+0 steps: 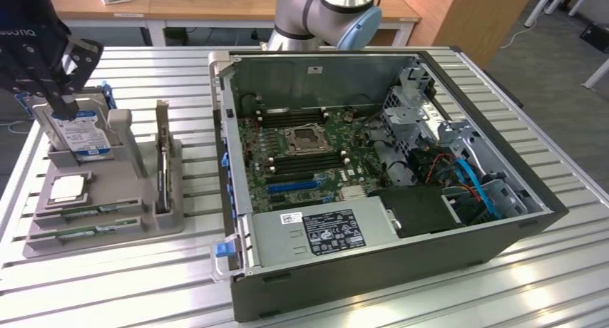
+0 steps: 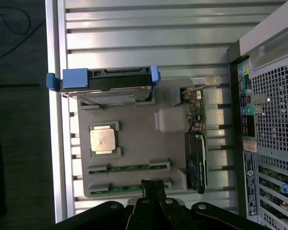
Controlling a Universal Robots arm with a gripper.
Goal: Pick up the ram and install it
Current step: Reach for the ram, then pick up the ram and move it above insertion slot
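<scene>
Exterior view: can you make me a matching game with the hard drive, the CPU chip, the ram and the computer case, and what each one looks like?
Things:
1. hard drive
2. CPU chip
3. ram
4. computer case

Looks:
A. long, thin and green
B. big and dark, with its side open
C. standing upright, blue label
D. small silver square lying flat

Pairs: 1-C, 2-D, 3-A, 4-B.
</scene>
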